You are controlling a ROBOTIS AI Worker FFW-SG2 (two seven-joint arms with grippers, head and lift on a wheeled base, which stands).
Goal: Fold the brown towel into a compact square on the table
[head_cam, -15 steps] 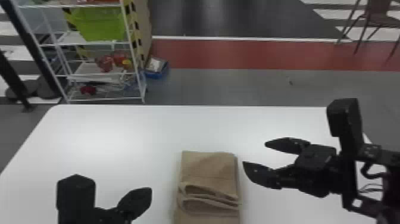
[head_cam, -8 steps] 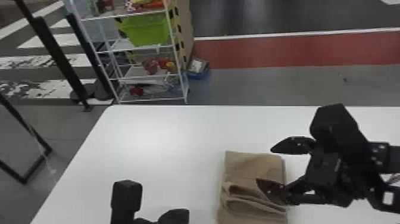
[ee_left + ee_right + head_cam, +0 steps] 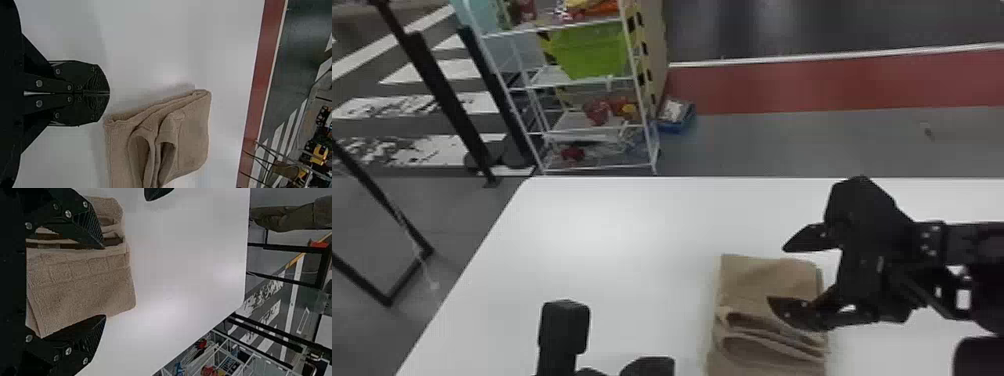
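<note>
You've got the brown towel (image 3: 769, 280) lying flat on the white table (image 3: 612, 265), toward your right in the head view, its near end cut off by the bottom edge. It's folded up in layers, and across its middle you can see two rounded folds, one next to the other, with their hollows open to the left. The far part lies smooth, and your left wrist view has those same folds bulging up beside a flatter panel.

Now look at your right gripper (image 3: 776, 274): it comes in from the right side, fingers spread wide, one ahead of the other. The nearer finger (image 3: 789, 307) shows right over the towel, the farther one just off its far right corner. Whether that nearer finger touches the cloth or hangs above it, you can't quite tell from here. Your right wrist view shows the towel between and behind the two spread fingers.

Over on your left, the left gripper (image 3: 654, 366) sits low at the bottom edge of the head view, left of the towel and apart from it. In its own wrist view, its fingers are pressed together along one thin line.

Out past the table, you have a white wire rack (image 3: 554, 27) with a green bin (image 3: 592, 52), and a blue box (image 3: 677, 122) on the floor beside it.
</note>
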